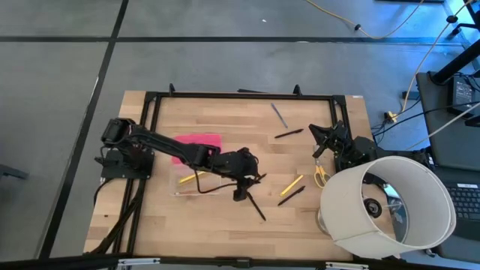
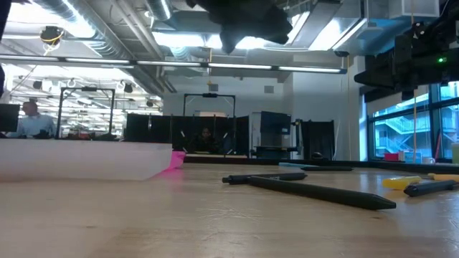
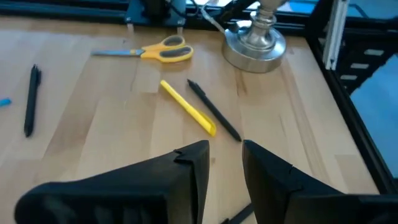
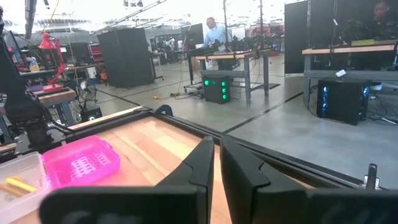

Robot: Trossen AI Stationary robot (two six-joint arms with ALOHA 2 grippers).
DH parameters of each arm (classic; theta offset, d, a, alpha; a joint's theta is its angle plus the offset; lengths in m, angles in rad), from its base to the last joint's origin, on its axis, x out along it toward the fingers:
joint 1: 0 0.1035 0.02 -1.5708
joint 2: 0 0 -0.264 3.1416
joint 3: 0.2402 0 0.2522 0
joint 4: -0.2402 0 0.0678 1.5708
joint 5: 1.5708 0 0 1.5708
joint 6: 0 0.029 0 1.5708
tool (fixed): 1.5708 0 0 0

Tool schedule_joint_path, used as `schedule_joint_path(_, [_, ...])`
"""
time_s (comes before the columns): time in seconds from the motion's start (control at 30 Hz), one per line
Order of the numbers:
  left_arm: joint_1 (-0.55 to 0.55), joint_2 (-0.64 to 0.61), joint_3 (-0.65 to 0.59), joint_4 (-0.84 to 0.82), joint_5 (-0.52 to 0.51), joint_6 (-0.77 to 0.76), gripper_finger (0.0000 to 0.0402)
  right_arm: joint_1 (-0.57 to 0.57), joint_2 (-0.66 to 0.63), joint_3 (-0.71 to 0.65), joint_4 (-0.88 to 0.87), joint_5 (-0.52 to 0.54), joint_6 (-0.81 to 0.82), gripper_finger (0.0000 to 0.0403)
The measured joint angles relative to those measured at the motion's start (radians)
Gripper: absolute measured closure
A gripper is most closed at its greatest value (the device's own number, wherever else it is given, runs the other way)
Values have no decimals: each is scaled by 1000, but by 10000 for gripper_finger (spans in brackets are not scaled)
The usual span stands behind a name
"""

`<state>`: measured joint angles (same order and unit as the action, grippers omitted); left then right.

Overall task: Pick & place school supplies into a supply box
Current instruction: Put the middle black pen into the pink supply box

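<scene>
Fingers (image 3: 193,168) of the left gripper (image 1: 241,187) stand slightly parted (nothing between them) above the tabletop (image 1: 225,225), right of the supply box (image 1: 196,144); right gripper (image 1: 321,139) fingers pressed together.

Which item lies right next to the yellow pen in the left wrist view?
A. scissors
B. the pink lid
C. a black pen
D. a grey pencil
C: the black pen lies alongside the yellow pen, nearly parallel, while the scissors sit farther off.

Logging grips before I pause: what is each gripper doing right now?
Left gripper: open, holding nothing, above the black pen.
Right gripper: shut, empty.
</scene>
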<state>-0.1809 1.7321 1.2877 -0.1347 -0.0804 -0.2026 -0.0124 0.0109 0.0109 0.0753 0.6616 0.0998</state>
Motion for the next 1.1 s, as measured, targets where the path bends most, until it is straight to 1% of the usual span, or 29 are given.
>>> schedule_joint_path(0.27, [0, 0, 0, 4, -7, -30, 307, 0, 0, 0, 0, 0, -2, 369])
schedule_joint_path(0.33, [0, 0, 0, 3, -13, -30, 296, 0, 0, 0, 0, 0, -2, 369])
schedule_joint_path(0.43, [0, 0, 0, 2, -35, -30, 267, 0, 0, 0, 0, 0, -3, 369])
schedule_joint_path(0.6, [0, 0, 0, -1, -51, -90, 223, 0, 0, 0, 0, 0, -3, 369])
schedule_joint_path(0.73, [-2, 0, 0, 2, -34, -135, 209, 0, 0, 0, 0, 0, 0, 369])
schedule_joint_path(0.87, [9, 0, 0, 0, -34, -207, 209, 0, 0, 0, 0, -3, 13, 369])
schedule_joint_path(0.93, [25, 0, 0, -5, -38, -243, 211, 0, 0, 0, 0, -34, 76, 369])
schedule_joint_path(0.97, [33, 0, 0, -8, -40, -256, 212, 0, 0, 0, 0, -69, 110, 369])
schedule_joint_path(1.03, [45, 0, 0, -29, -45, -279, 213, 0, 0, 0, 0, -169, 148, 369])
schedule_joint_path(1.1, [55, 2, 0, -64, -56, -293, 215, 0, 0, 0, 0, -295, 158, 369])
